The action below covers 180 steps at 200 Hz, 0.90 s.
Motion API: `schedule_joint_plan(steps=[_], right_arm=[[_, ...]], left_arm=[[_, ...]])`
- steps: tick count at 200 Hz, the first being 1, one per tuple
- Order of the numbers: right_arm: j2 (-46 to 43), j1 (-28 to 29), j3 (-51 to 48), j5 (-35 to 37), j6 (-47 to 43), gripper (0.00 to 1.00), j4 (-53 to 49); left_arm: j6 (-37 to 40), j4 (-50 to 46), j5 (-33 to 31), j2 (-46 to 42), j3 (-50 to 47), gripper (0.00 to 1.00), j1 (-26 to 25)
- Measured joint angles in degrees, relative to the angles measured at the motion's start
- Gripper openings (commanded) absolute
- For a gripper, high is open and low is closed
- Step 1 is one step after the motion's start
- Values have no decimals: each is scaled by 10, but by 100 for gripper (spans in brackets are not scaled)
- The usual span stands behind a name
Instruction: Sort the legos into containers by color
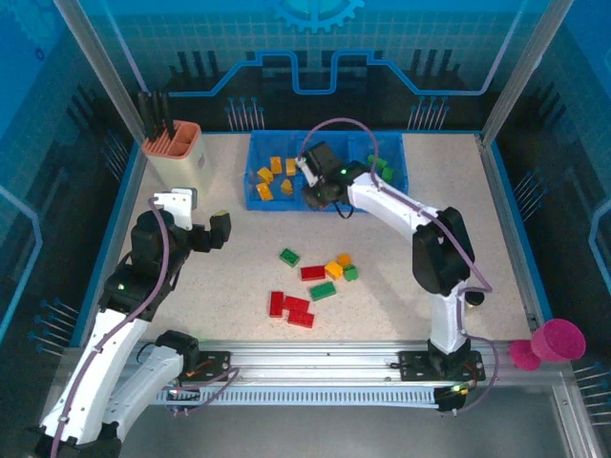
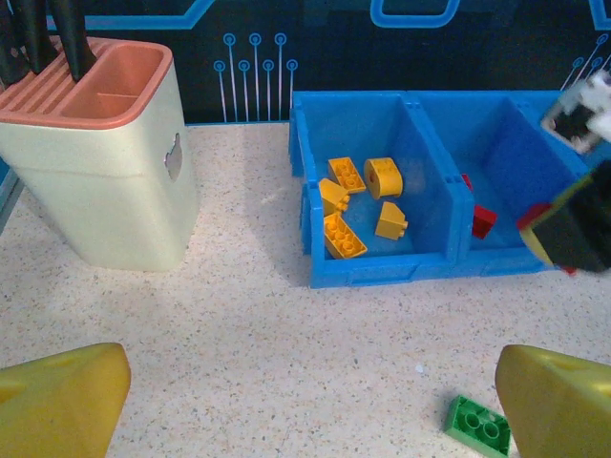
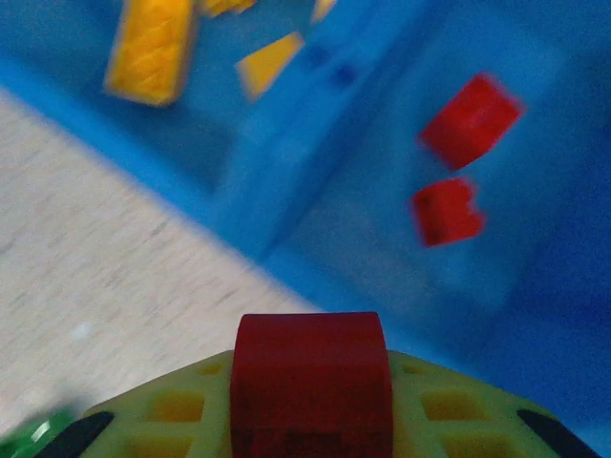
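The right end effector (image 1: pixel 323 194) is nearly closed on a red brick (image 3: pixel 310 382). It hangs over the near wall of the tray (image 1: pixel 396 143), close to the divider (image 3: pixel 286 191) between the yellow bricks (image 2: pixel 358 205) and two red ones (image 3: pixel 449 210). Released here, the brick could bounce into the yellow compartment or fall back on the counter (image 1: pixel 239 277). The right wrist view shows the grip. The top view hides it but shows loose bricks (image 1: pixel 315 281) and the left end effector (image 1: pixel 218 229), wide open and empty.
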Motion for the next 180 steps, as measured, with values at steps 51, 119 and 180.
schedule_joint_plan(steps=[51,119,180], right_arm=[[158,-23,157,64,-61,33,4],[298,-47,333,101,-98,35,-29],[306,-69,360,96,-107,51,-31]], left_arm=[[3,8,0,18,-2,99,0],[13,9,11,42,-2,99,0],[13,9,11,51,-2,99,0]])
